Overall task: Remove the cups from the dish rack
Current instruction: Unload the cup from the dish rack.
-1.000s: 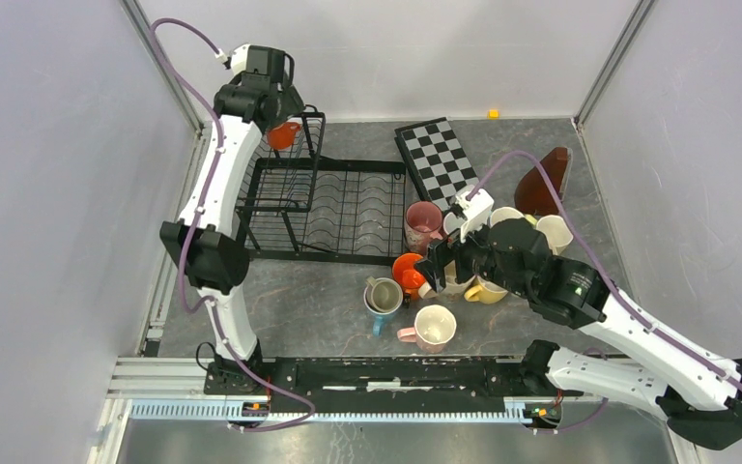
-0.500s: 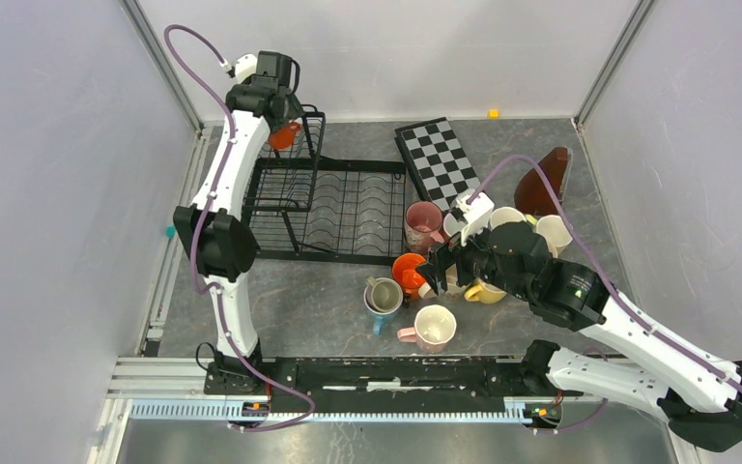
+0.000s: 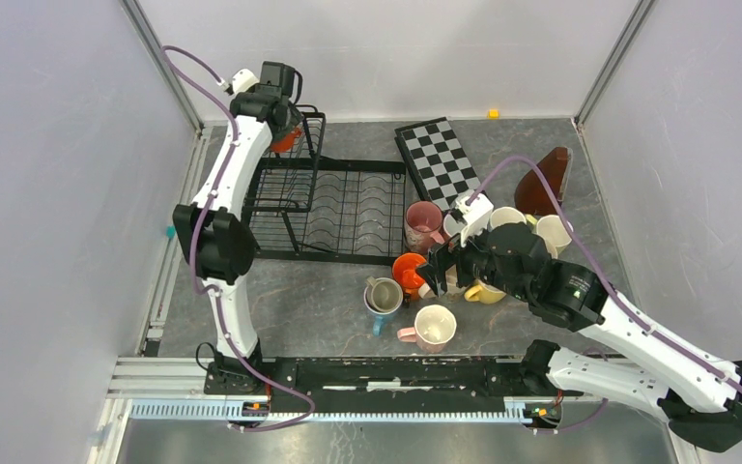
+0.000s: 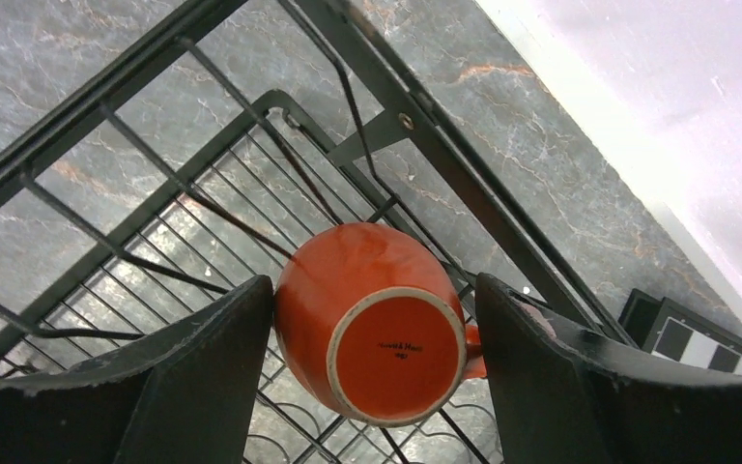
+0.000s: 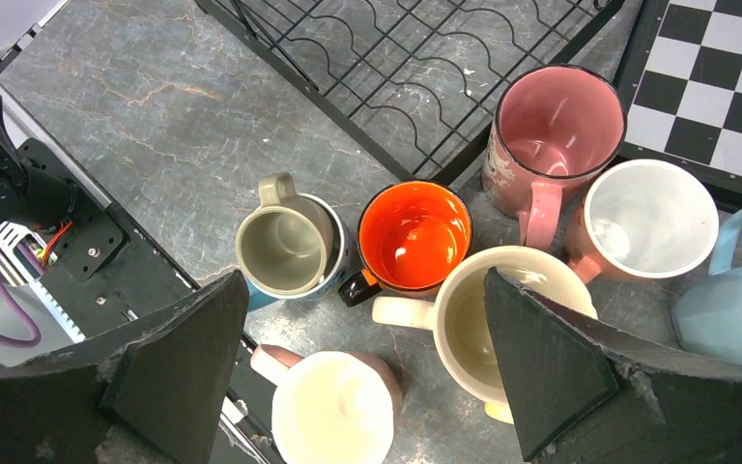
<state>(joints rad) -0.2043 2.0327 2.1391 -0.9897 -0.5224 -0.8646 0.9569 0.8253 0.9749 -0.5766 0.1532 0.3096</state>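
Item one, dish rack (image 3: 348, 162): black wire, standing on the grey marbled worktop (image 5: 155, 126) at its far left, with the flat slotted tray toward the centre and the taller basket part at the far-left end. Item two, inverted orange mug (image 4: 377, 329): it sits in the basket part, its base turned up toward the left wrist camera and its handle pointing right in that view. Item three, left tool (image 4: 375, 290): closing, with its jaws still wide and straddling the inverted orange mug. The left finger is right at the mug's wall and a thin gap shows on the right side, so nothing is grasped. Item four, right tool (image 5: 363, 278): released and empty, with jaws wide, hanging above the group of mugs beside the rack's near right corner. Items five to eleven are mugs standing mouth-up on the worktop, close together: grey-lined mug (image 5: 285, 246) nested inside a blue-handled mug; black-handled orange mug (image 5: 415, 235) just to its right; pink mug (image 5: 556, 126) against the rack's corner; white-lined mug (image 5: 649, 217) touching the pink one; cream mug (image 5: 488, 319) in front of these; light blue mug (image 5: 734, 300) at the right edge; pink-handled mug (image 5: 333, 411) nearest the arm bases. Item twelve, checkerboard (image 5: 725, 87): it lies flat beyond the pink mug.
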